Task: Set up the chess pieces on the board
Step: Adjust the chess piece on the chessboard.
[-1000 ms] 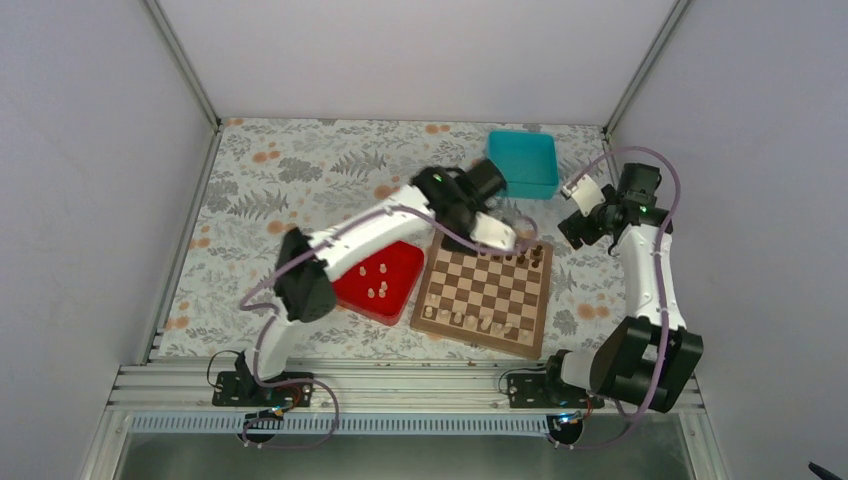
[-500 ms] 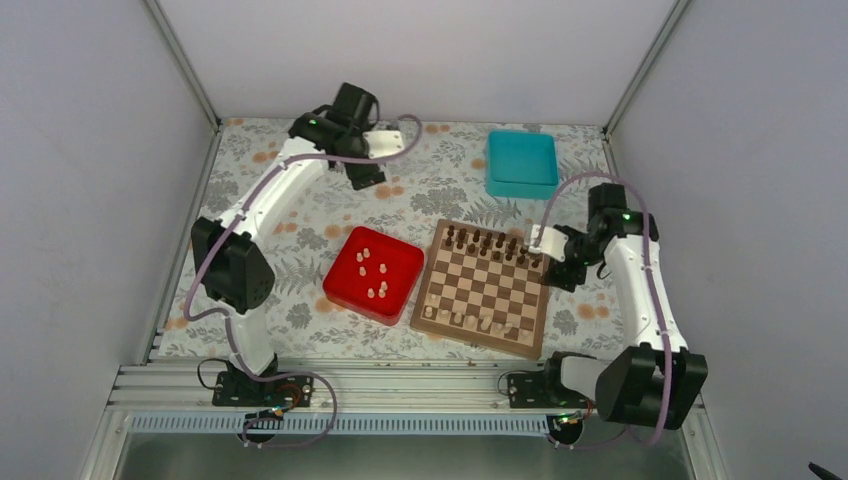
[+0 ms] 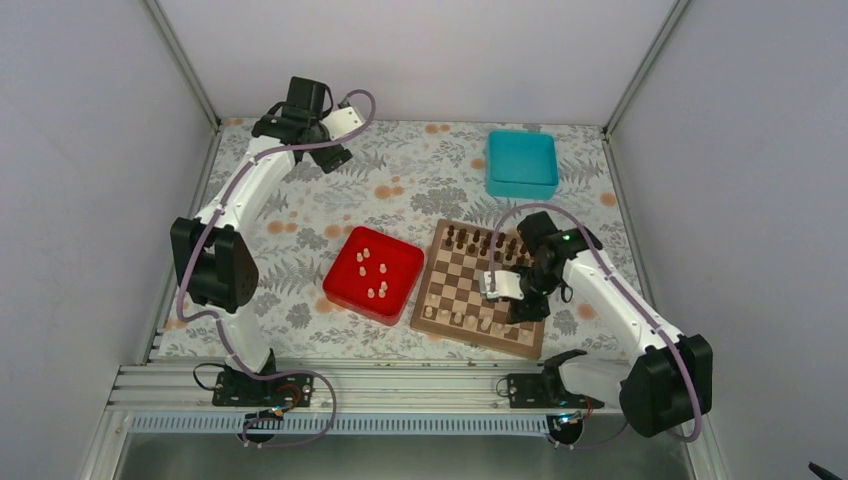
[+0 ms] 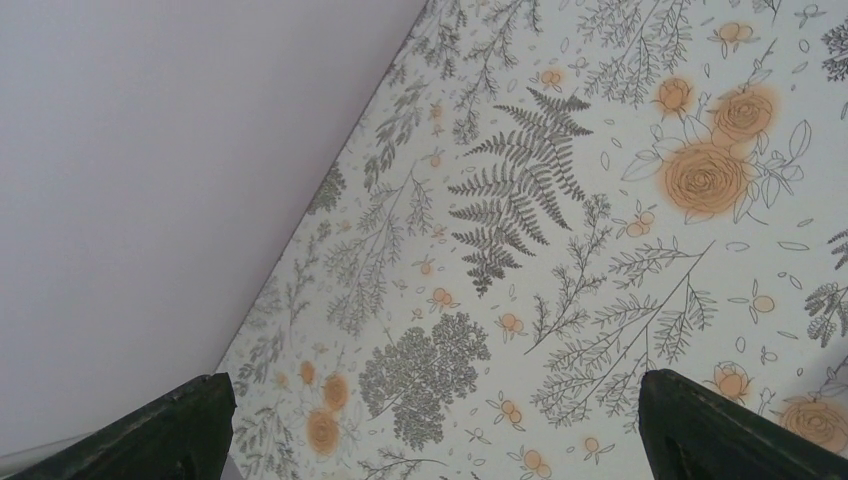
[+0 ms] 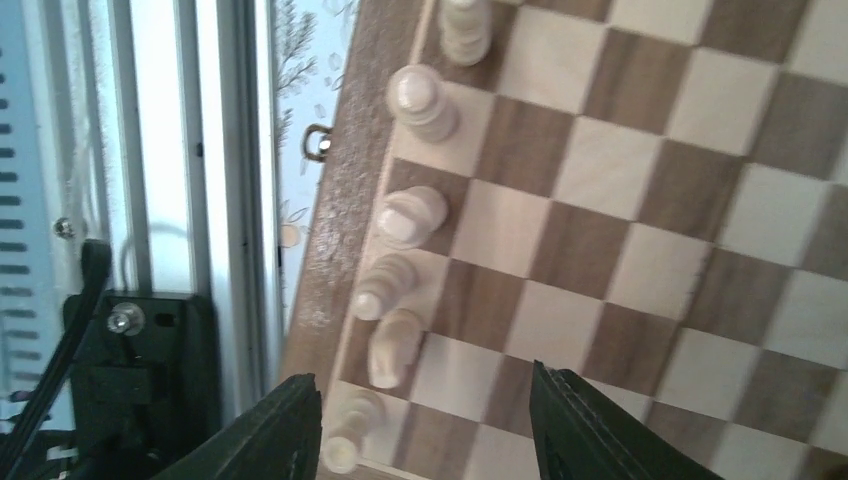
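The board [image 3: 470, 290] lies at the table's centre right. Several pale chess pieces [image 3: 470, 320] stand along its near row, and several more lie in the red tray [image 3: 345, 285]. In the right wrist view the pale pieces [image 5: 408, 215] line the board [image 5: 620, 270] edge. My right gripper [image 5: 425, 440] hangs open above them, near the board's near right corner [image 3: 520, 303], with nothing between its fingers. One pale piece [image 5: 345, 432] sits close beside the left finger [image 5: 285, 430]. My left gripper [image 3: 335, 155] is open over bare tablecloth at the far left [image 4: 440, 440].
Dark pieces [image 3: 490, 243] fill the board's far rows. A teal box [image 3: 522, 163] sits at the back right. The red tray is just left of the board. The aluminium rail [image 5: 215, 180] runs along the table's near edge, and the wall [image 4: 150, 150] is close to the left gripper.
The left arm swung from the board's far edge to the far left corner, its jaws opening wide. The right arm came down from beside the teal box to the board's near row, jaws narrowing.
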Tool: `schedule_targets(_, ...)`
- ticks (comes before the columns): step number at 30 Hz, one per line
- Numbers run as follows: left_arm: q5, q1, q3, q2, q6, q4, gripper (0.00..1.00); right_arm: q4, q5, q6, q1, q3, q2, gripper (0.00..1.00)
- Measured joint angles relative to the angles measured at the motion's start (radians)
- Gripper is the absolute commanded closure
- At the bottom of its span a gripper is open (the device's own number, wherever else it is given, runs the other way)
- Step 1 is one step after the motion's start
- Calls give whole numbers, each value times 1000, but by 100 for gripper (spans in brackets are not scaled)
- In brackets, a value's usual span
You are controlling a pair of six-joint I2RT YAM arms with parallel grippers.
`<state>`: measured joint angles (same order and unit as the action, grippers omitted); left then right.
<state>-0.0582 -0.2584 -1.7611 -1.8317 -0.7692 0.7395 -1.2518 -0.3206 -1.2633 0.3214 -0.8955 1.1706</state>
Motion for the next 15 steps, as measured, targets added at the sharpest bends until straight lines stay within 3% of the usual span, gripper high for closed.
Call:
schedule_targets(8, -1, 4, 0, 4, 23, -28, 0, 5, 48, 93, 60, 43, 1, 74)
schedule_targets(15, -1, 8, 1, 4, 27, -40, 0, 32, 61, 140, 85, 61, 27, 82)
